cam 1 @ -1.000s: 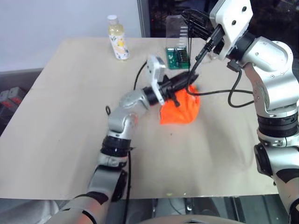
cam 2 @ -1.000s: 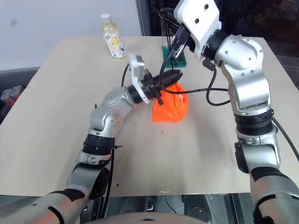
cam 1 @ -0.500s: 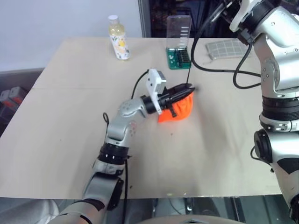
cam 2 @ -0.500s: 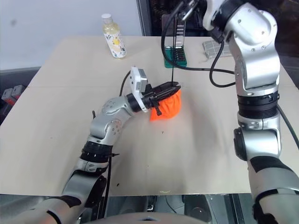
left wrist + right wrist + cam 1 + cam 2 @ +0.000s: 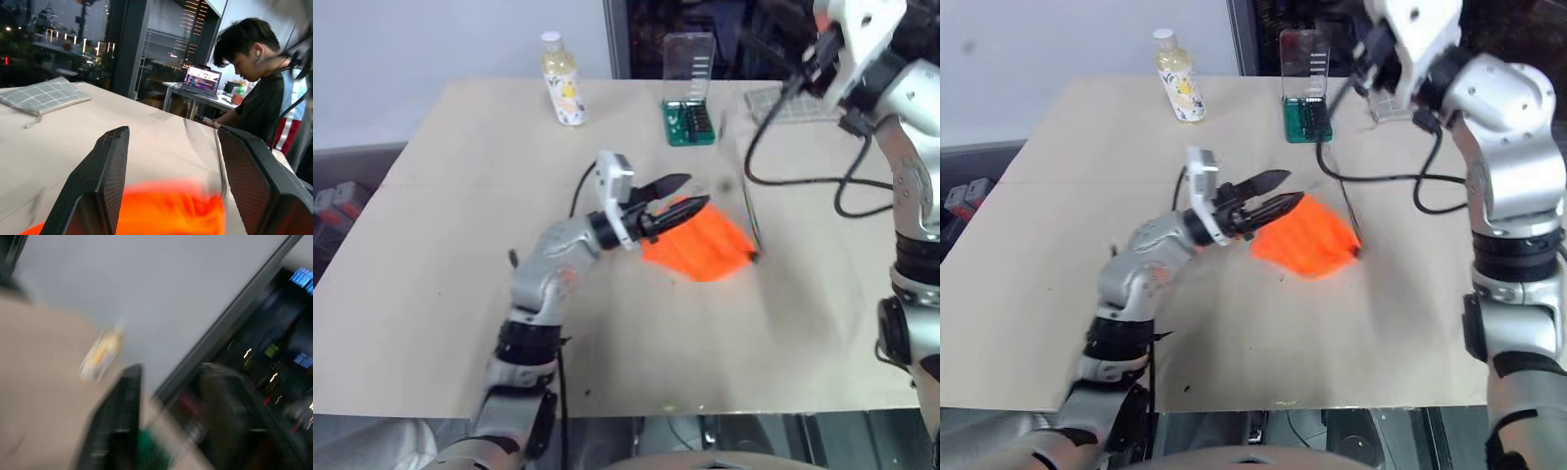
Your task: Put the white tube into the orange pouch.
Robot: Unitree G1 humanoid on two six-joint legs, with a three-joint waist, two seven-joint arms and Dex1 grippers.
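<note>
A: What changed?
B: The left pincer [image 5: 677, 194] has let go; its fingers now gape, and the orange pouch [image 5: 700, 241] lies flat on the bench [image 5: 431, 245] just beyond them.

A: The white tube?
B: Can't see it; probably inside.

A: Obstacles?
B: None close. The bottle [image 5: 560, 78] and green case [image 5: 689, 121] stand well beyond the pouch; the right pincer [image 5: 166, 416], apparently open, hangs high above.

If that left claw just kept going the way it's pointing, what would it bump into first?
Probably nothing soon: the open left claw points over the orange pouch, slightly upward. Beyond lies bare table; depth is hard to judge.
</note>
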